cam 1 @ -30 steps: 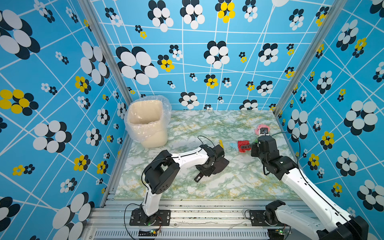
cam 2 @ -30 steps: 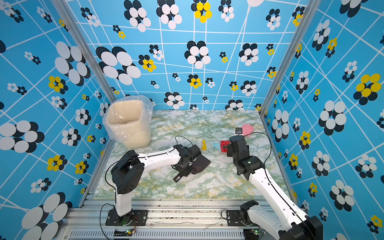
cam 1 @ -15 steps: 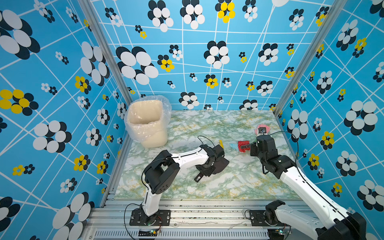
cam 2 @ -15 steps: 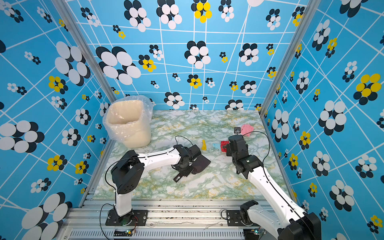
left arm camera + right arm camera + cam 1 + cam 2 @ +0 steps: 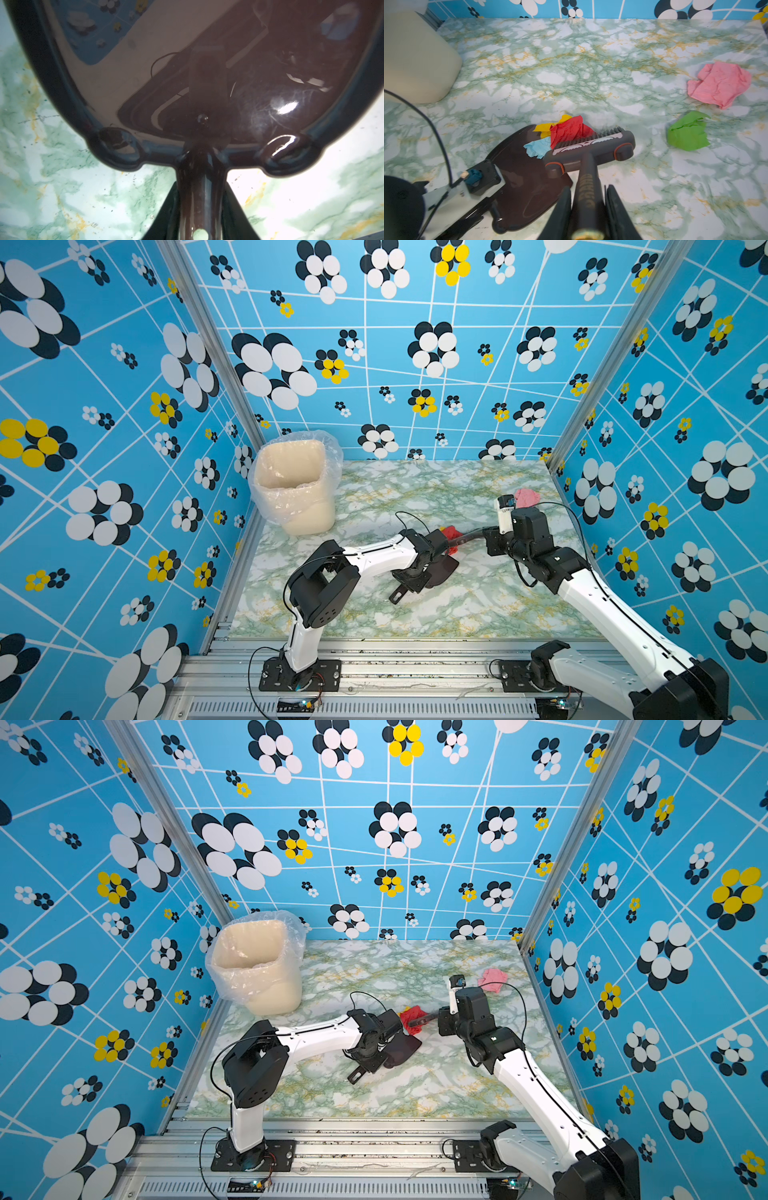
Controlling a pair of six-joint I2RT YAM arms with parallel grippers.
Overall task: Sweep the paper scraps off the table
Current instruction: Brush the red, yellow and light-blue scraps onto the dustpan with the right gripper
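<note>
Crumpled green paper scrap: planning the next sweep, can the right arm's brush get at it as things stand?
Probably yes. The crumpled green paper scrap lies on bare marble-patterned table beside the dark grey brush held in the right gripper, with nothing between them.

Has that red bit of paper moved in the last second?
Yes. The red scrap has slid left, away from the unmoved pink scrap, and now sits at the lip of the dustpan, with the brush right behind it.

Top views: from high above we look down; both share the whole bench (image 5: 478, 614).
Left wrist: just behind left claw (image 5: 200, 187), facing dustpan (image 5: 187, 83).
Right wrist: just behind right claw (image 5: 588, 187), facing brush (image 5: 589, 153).
</note>
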